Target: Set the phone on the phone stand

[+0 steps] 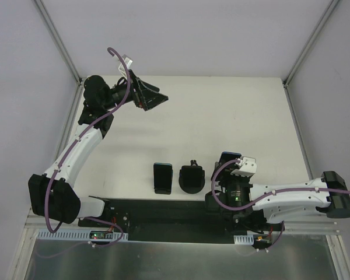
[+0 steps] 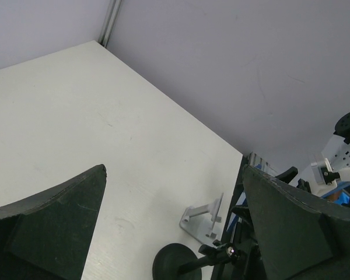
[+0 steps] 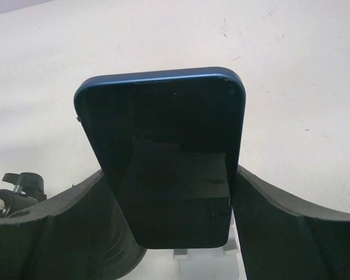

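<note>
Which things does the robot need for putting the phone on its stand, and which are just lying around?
Needed: phone, held by the right gripper; white stand close by it.
Just lying about: second phone and black round mount on the table; left gripper, open and far off.

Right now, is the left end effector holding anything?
No, the left end effector hangs wide open above the table, gripping nothing.

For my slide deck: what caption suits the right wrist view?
The right hand grips a blue-edged black-screened phone by its sides, a white plastic phone stand showing just below it.
</note>
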Robot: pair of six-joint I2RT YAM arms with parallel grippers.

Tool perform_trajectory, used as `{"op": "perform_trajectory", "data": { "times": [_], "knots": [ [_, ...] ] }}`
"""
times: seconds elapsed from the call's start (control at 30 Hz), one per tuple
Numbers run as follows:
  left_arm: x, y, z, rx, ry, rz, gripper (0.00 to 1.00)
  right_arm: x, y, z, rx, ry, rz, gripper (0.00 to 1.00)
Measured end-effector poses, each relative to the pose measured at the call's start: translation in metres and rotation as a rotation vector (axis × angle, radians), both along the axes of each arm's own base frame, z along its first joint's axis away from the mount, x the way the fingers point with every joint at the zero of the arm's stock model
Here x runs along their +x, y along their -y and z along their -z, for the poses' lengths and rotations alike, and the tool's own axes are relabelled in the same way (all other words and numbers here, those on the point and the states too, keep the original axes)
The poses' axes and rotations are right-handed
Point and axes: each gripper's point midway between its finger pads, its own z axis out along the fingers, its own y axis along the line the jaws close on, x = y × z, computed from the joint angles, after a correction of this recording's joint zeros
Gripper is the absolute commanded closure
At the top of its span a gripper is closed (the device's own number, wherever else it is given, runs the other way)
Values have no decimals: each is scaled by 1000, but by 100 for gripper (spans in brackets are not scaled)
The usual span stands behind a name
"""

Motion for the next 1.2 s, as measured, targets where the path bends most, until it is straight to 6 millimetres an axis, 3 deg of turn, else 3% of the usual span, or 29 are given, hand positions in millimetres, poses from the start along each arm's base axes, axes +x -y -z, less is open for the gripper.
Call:
{"op": "perform_trajectory", "data": {
  "times": [0.4,0.77,1.2],
  "knots": [
    [1,2,-1,-14,-11,10,1,-2,16,27,-28,-12,-29,99],
    [1,2,-4,-22,-4,12,1,-2,5,48,-61,-7,-70,99],
    [-1,2,-6,-24,10,21,1,1,3,56,-75,4,-62,99]
  ]
}}
